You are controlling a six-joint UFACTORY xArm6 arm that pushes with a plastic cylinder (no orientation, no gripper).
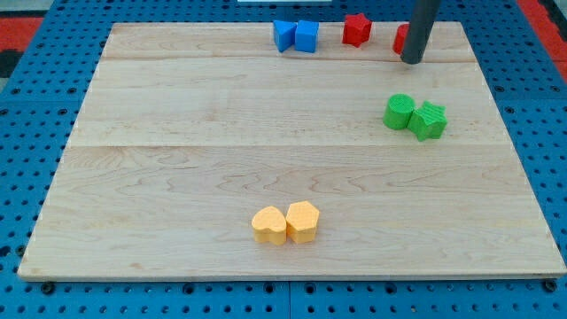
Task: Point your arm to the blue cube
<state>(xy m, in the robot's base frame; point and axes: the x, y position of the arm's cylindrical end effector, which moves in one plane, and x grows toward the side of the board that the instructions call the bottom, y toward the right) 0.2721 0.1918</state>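
My tip (pixel 412 61): no pincer here — a bare rod holding nothing, at the board's one o'clock, touching a partly hidden red block (pixel 401 37).
Blue cube (pixel 306 36): twelve o'clock edge, beside a second blue block (pixel 283 35).
Progress: not reached — I judge a nine-o'clock slide past the red star (pixel 356 29) remains.

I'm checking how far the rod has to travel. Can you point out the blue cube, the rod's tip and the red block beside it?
blue cube (pixel 306 36): camera view, front face.
my tip (pixel 412 61): camera view, rod's very end.
red block (pixel 401 37): camera view, visible left edge; rod hides the rest.
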